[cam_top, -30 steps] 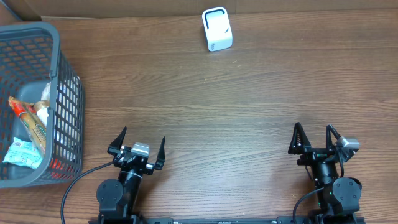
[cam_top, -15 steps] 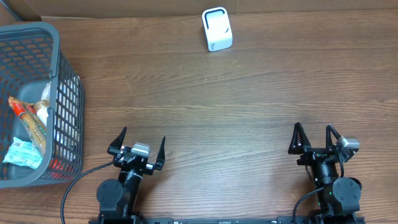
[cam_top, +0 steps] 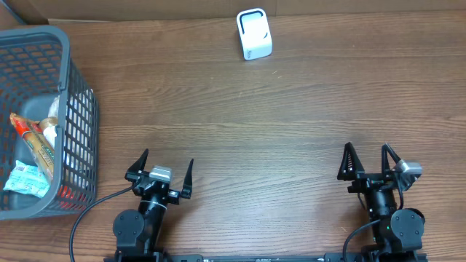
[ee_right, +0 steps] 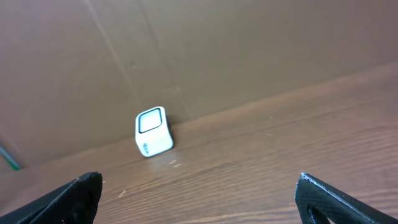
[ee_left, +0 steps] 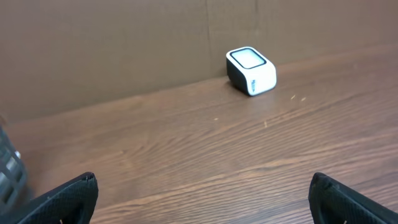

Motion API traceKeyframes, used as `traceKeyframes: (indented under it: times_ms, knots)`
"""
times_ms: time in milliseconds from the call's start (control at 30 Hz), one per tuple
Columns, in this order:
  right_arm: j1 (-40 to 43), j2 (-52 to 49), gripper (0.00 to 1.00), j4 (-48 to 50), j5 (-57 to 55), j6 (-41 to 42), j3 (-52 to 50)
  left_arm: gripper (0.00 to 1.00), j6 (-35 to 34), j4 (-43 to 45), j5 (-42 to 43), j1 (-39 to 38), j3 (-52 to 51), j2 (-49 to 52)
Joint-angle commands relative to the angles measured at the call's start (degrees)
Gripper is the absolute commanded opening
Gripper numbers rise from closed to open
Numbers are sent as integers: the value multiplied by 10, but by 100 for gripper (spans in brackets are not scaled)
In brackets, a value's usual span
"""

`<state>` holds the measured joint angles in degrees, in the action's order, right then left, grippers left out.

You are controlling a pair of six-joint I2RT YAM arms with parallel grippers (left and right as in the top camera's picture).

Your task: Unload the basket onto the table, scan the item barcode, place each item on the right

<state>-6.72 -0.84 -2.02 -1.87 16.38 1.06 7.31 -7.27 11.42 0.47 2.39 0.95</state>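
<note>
A white barcode scanner [cam_top: 254,34] with a dark window stands at the far edge of the wooden table; it also shows in the left wrist view [ee_left: 250,71] and the right wrist view [ee_right: 152,131]. Packaged items [cam_top: 34,149] lie inside a grey mesh basket [cam_top: 73,109] at the left. My left gripper [cam_top: 162,169] rests open near the front edge, right of the basket, nothing between its fingers. My right gripper [cam_top: 365,163] stands open at the front right, also empty. Both are far from the scanner.
A brown cardboard wall [ee_left: 124,43] rises behind the scanner along the table's far edge. The basket's corner [ee_left: 9,168] shows blurred at the left of the left wrist view. Bare wood [cam_top: 255,131] lies between the arms and the scanner.
</note>
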Motion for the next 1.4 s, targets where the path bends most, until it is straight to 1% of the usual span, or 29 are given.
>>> traceKeyframes:
  times_ms: [0, 33, 100, 200, 433, 700, 733, 867, 1100, 1267, 1367]
  knots:
    - [4, 7, 100, 9, 50, -35, -5, 100, -52, 5, 17, -2, -3, -7]
    - [4, 7, 100, 8, 70, -48, 2, 100, -52, 5, 17, -2, -2, -7]
    - [4, 7, 100, -2, 72, -49, 15, 100, -52, 4, 18, -2, 4, -7]
    - [4, 7, 100, -28, 88, -72, 34, 100, -71, 0, 18, -2, 22, -6]
    - [4, 3, 100, -144, 119, -109, 104, 100, -77, -34, 22, -2, 91, 23]
    - [4, -31, 100, -244, 121, -144, 214, 100, -73, -47, 22, -2, 187, 115]
    - [4, -46, 100, -263, 121, -150, 241, 100, -72, -54, 24, -2, 217, 149]
    - [4, -93, 100, -301, 121, -150, 306, 100, -49, -86, 53, -2, 282, 220]
    - [4, -202, 100, -376, 123, -155, 432, 100, -16, -208, 66, -2, 447, 366]
    - [4, -292, 100, -454, 132, -182, 536, 100, -15, -312, 87, -2, 577, 469]
    - [4, -348, 100, -505, 132, -184, 599, 100, -14, -386, 104, -2, 657, 532]
